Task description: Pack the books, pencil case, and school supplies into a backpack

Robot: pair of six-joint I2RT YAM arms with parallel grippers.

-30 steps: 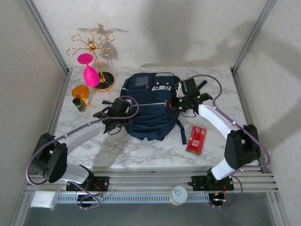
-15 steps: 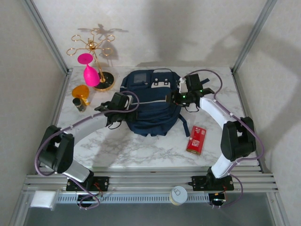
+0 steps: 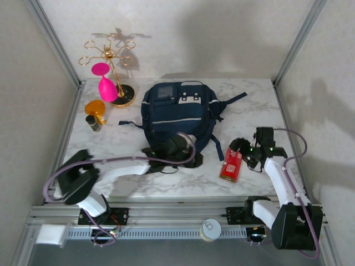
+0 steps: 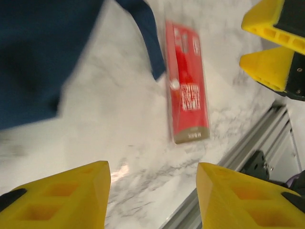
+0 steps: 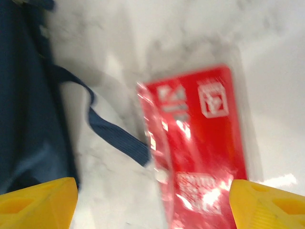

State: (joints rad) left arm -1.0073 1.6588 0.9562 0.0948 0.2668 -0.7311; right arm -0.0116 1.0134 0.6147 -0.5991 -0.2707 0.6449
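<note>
Red, flat and glossy, the school supplies pack lies on the marble table just right of the soft navy backpack, whose ribbed strap ends just beside it. Left gripper and right gripper both gape empty nearby. I'd worry the slick wrapper slips, jaws snag that strap, or the arms collide.
</note>
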